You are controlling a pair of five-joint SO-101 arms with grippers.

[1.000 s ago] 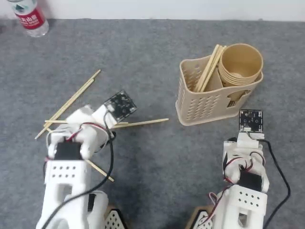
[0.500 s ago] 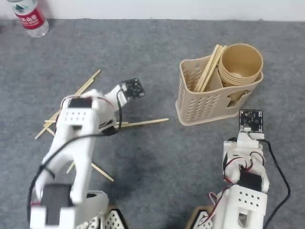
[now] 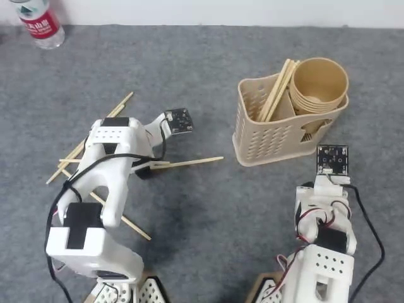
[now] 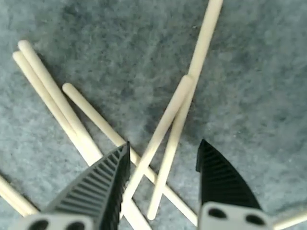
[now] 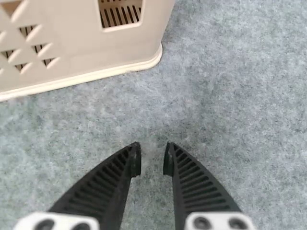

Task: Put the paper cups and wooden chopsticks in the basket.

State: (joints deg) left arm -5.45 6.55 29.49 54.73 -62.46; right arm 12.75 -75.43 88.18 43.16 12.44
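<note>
Two white arms stand along the lower edge of the high view on a grey felt table. The left arm, at lower left, leans over the loose wooden chopsticks scattered across the left half of the frame. The right arm sits at lower right, just below the basket. That beige basket stands upright in the upper right. It holds a stack of paper cups in its right part and a bundle of chopsticks leaning in its left part. A plastic bottle stands in the upper left corner.

In the left wrist view the left gripper has its jaws spread wide and holds nothing. The two crossed sticks lie on the felt in the gap between them. In the right wrist view the right gripper points at bare felt near the foot of the basket, its tips a narrow gap apart and empty.
</note>
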